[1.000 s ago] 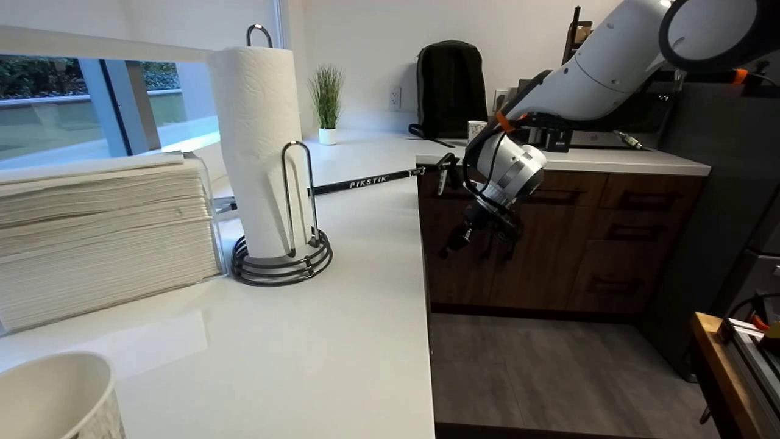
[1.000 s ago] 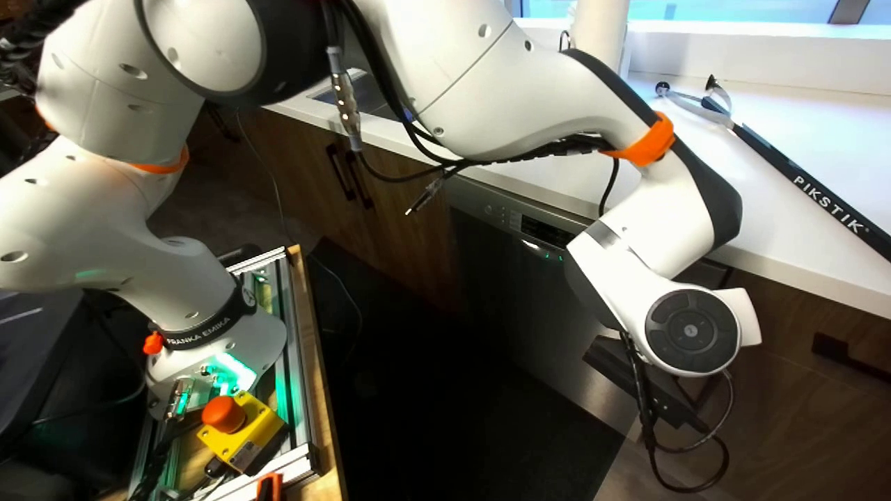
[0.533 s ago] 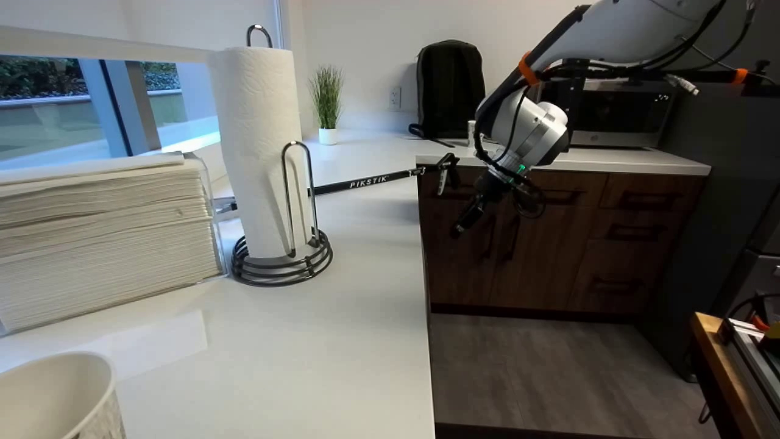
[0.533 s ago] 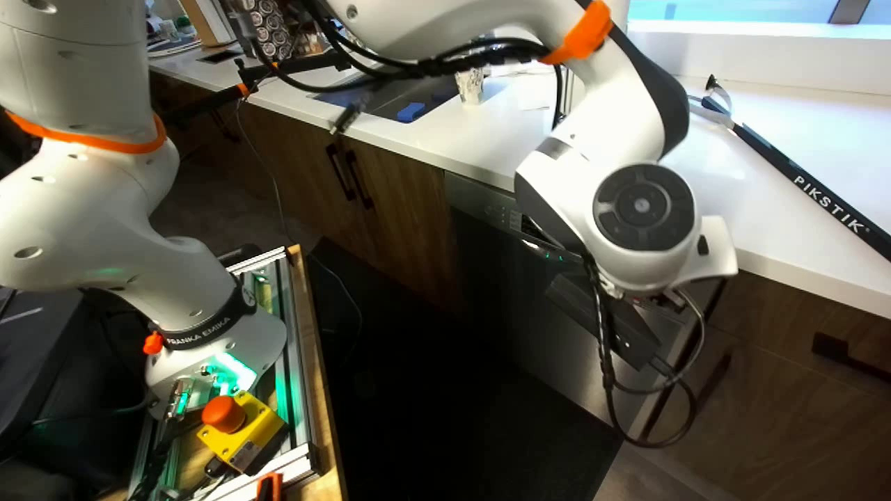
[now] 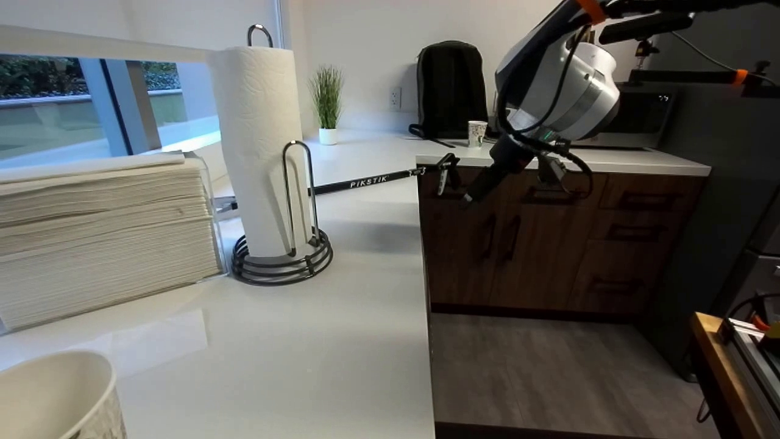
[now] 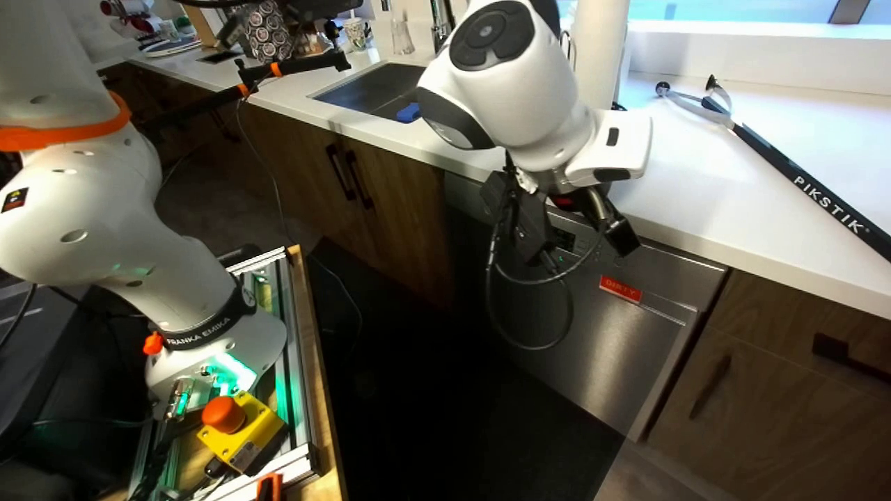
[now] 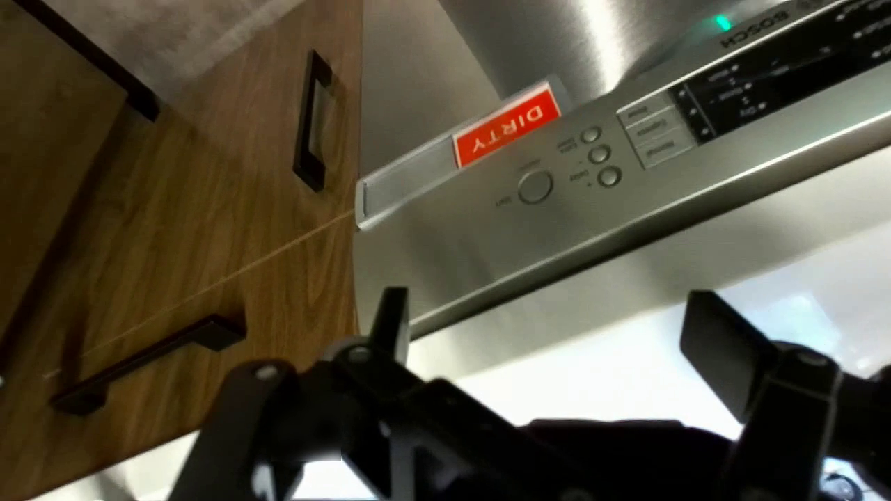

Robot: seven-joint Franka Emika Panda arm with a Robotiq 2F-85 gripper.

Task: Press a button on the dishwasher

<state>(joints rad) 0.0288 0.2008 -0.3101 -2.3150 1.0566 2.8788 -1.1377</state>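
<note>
Fingers [image 7: 724, 351] slant downward, spread, near the dishwasher [image 6: 602, 334].

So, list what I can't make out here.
Wrist view: rest of the black display on the dishwasher, cut off by the right edge.
Wrist view: labels beside the round buttons, too small and blurred.
In an exterior view: part of the control panel, behind the wrist hardware.
In an exterior view: base of the near cup, cut off by the bottom edge.

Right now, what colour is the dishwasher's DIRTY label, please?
The label is red with white letters, clearest in the wrist view.
</note>
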